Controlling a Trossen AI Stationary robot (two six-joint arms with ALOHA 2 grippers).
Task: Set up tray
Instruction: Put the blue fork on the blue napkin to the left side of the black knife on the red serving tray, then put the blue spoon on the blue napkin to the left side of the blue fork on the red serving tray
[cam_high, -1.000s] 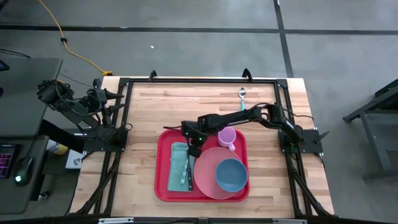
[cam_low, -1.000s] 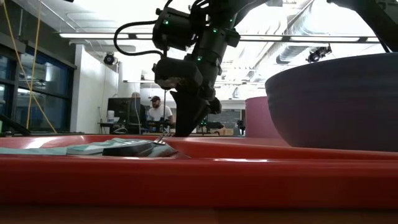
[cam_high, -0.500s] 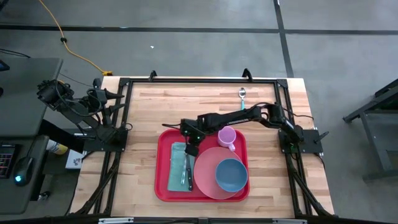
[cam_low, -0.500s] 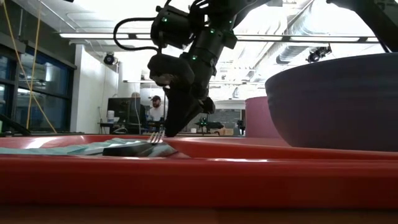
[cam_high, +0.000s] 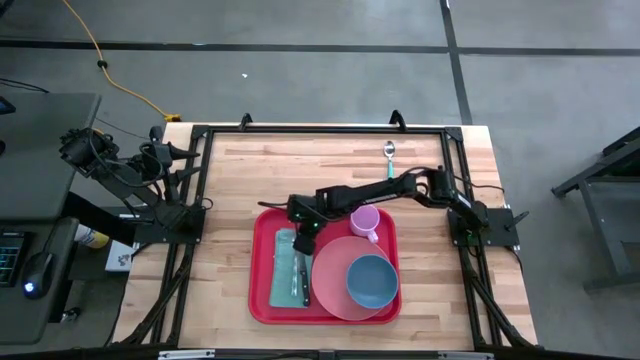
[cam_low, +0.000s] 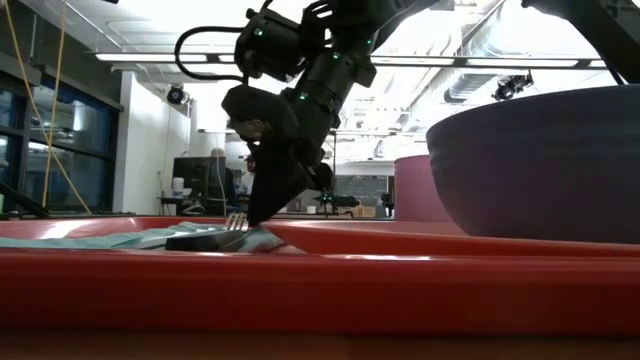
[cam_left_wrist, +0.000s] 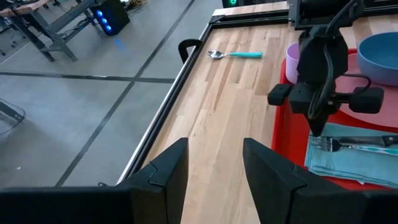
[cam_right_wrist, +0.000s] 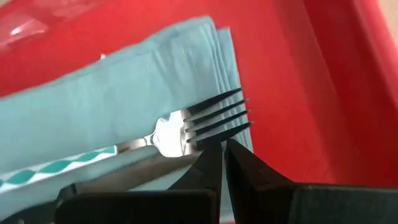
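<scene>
The red tray (cam_high: 262, 300) holds a folded teal napkin (cam_high: 285, 268) with a fork (cam_right_wrist: 174, 134) and a dark knife (cam_high: 305, 285) lying flat on it. A pink plate (cam_high: 330, 290) with a blue bowl (cam_high: 372, 282) and a pink cup (cam_high: 365, 220) also sit on the tray. My right gripper (cam_right_wrist: 222, 148) is shut, low over the napkin's far end, at the fork's tines (cam_low: 236, 218). My left gripper (cam_left_wrist: 214, 171) is open and parked off the table's left edge. My right gripper's shut fingertips (cam_right_wrist: 211, 162) rest against the fork's tine end (cam_right_wrist: 217, 127), beside the outermost tine. The fingers come from above, slanting down. Nothing is between them. The fork lies flat on the napkin with its handle toward the near edge.
A teal-handled spoon (cam_high: 390, 152) lies on bare wood near the far edge, behind the tray. A black frame rail (cam_high: 320, 129) runs around the table. Bare wood lies left and right of the tray. People sit in the room beyond, in the low view.
My right gripper has moved a little toward the table's left, staying low over the napkin and shut. The fork's tine end has slid left along with it on the napkin.
</scene>
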